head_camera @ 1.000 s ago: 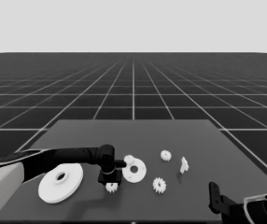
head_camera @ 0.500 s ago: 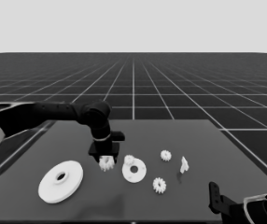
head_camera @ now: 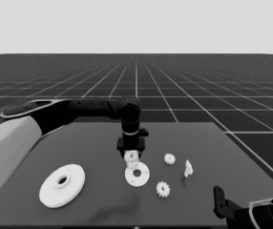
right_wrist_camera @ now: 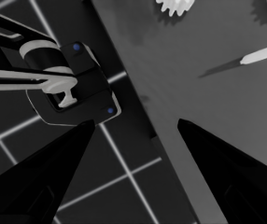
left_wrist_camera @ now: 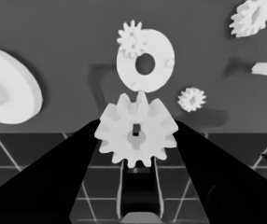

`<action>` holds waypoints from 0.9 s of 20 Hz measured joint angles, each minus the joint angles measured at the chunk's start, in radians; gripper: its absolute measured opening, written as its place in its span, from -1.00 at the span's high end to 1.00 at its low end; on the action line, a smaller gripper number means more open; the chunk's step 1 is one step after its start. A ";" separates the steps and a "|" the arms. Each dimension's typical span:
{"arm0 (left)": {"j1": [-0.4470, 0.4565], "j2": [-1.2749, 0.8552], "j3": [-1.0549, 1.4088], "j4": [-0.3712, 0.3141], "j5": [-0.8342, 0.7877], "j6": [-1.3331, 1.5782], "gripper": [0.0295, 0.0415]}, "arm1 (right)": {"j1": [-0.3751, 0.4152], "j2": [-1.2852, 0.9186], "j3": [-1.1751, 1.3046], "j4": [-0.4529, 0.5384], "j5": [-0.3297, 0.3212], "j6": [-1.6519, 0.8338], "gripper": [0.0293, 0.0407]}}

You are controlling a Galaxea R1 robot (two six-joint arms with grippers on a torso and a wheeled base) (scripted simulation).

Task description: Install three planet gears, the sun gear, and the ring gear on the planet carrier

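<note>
- A planet gear [left_wrist_camera: 136, 135] sits pinched between the left hand [head_camera: 132, 153]'s two fingers, hanging just above the smaller round part [head_camera: 137, 174] near the table's middle.
- It looks stiff and light; I'd judge the toothed rim gives a sure hold.
- One gear [left_wrist_camera: 131, 39] already sits on that part; two gears [head_camera: 163, 189] lie loose beside it.
- The larger round part [head_camera: 61, 185] lies toward the left edge.
- The right hand [right_wrist_camera: 133, 135] waits open off the near right corner.

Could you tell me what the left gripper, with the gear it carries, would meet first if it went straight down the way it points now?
Most likely the smaller round part, at its near edge: the left gripper hangs just above it, shut on a gear. One gear already sits on that part. Exact depth is unclear.
</note>
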 joint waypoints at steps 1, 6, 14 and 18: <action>0.000 0.003 -0.004 0.000 0.000 0.001 0.73 | 0.000 0.000 0.000 0.000 0.000 0.000 -0.61; 0.332 0.014 -0.067 0.335 -0.007 0.049 0.73 | 0.000 0.000 0.000 0.000 0.000 0.000 -0.61; 0.409 0.029 -0.141 0.408 -0.033 0.102 0.21 | 0.000 0.000 0.000 0.000 0.000 0.000 -0.61; 0.410 0.029 -0.142 0.409 -0.034 0.102 -0.48 | 0.000 0.000 0.000 0.000 0.000 0.000 -0.61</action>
